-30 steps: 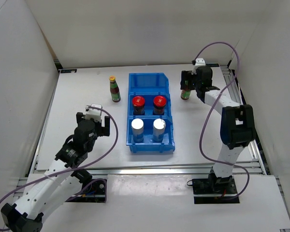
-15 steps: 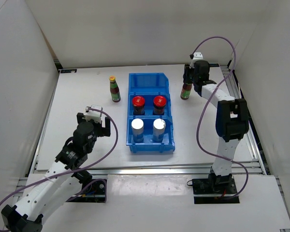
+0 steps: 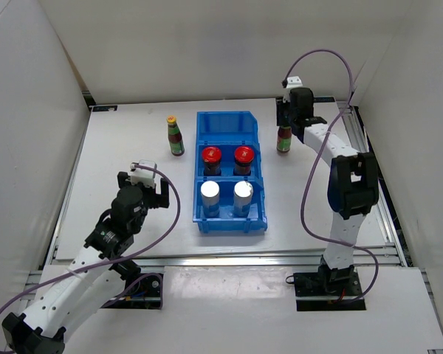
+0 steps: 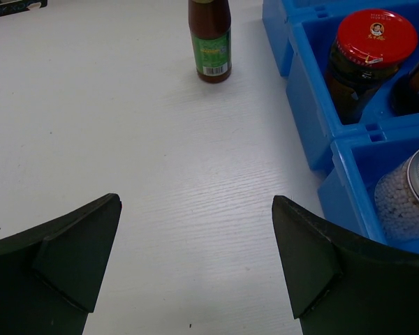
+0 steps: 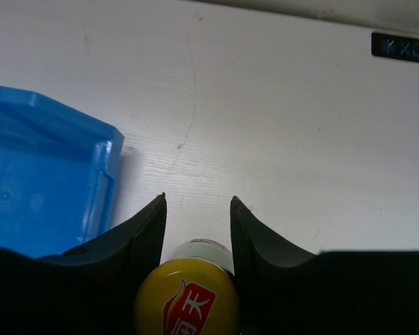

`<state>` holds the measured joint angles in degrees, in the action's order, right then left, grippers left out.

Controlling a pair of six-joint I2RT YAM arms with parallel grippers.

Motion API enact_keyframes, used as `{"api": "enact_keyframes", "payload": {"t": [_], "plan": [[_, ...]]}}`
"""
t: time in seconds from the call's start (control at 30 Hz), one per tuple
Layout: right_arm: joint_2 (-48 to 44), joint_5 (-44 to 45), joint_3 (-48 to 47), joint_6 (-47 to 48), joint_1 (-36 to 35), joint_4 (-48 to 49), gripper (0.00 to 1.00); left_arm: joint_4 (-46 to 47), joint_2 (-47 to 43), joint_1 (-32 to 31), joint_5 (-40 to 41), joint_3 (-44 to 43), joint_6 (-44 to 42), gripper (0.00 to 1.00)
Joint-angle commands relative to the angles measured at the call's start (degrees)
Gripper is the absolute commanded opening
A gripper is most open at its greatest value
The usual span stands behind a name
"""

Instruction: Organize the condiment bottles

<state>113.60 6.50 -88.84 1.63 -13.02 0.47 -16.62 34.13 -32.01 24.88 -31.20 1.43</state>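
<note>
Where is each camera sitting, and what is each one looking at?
Top external: above and behind the arms, looking down on the table, blue bin and both whole arms.
Left wrist: on the left arm, looking between the left gripper fingers at a slim bottle.
Right wrist: looking down past the right gripper onto a yellow-capped bottle.
All share the blue bin.

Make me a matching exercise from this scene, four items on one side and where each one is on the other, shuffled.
Items:
1. red-lidded jars
2. silver-capped jars
3. left slim bottle
4. right slim bottle

Places:
A. between the right gripper's jaws
B. nearest bin compartment
C. standing free on the table, left of the bin
D. middle bin compartment

Pairs: 1-D, 2-B, 3-C, 4-A
</note>
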Motion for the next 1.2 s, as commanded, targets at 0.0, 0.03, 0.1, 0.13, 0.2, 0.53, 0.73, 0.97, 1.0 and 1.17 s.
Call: {"api": "enact_keyframes", "payload": {"t": [0.0,0.03,0.1,0.13,0.2,0.53,0.73,0.97,1.0,1.17], "plan": [[-7.34,2.1,-7.92,2.41,-2.27,4.1,0.0,1.15,-0.99,-0.07,-1.07,0.88,-0.29,1.0],[-7.34,2.11,-9.76,2.41,-2.8,3.58,0.0,1.15,-0.99,-0.07,-1.07,0.88,-0.29,1.0],[-7.34,2.11,-11.79,2.41,-4.12,3.57,0.0,1.68,-1.52,-0.07,-1.07,0.88,-0.29,1.0],[-7.34,2.11,-12.67,2.41,-5.08,3.57,0.0,1.68,-1.52,-0.07,-1.07,0.88,-0.29,1.0],[-6.73,2.11,-15.3,2.41,-6.66,3.05,0.0,1.68,-1.52,-0.07,-1.07,0.88,-0.29,1.0],[1.35,2.11,-22.78,2.41,-12.2,4.89,0.0,2.21,-3.1,-0.59,-2.12,1.41,-0.81,1.0],[5.31,2.11,-23.23,-0.49,-13.35,6.38,0.0,3.26,-3.63,-0.6,-2.12,1.93,-0.82,1.0],[6.55,1.58,-17.16,-3.12,-14.41,10.07,0.0,3.26,-3.63,-1.13,-2.12,2.46,-0.82,1.0],[6.55,1.58,-16.46,-3.12,-14.41,10.08,0.0,3.78,-3.63,-1.13,-2.12,2.46,-0.82,1.0],[7.6,0.19,-15.41,-3.65,-14.41,10.78,0.31,3.79,-4.16,-1.13,-2.65,2.46,-0.82,1.0]]}}
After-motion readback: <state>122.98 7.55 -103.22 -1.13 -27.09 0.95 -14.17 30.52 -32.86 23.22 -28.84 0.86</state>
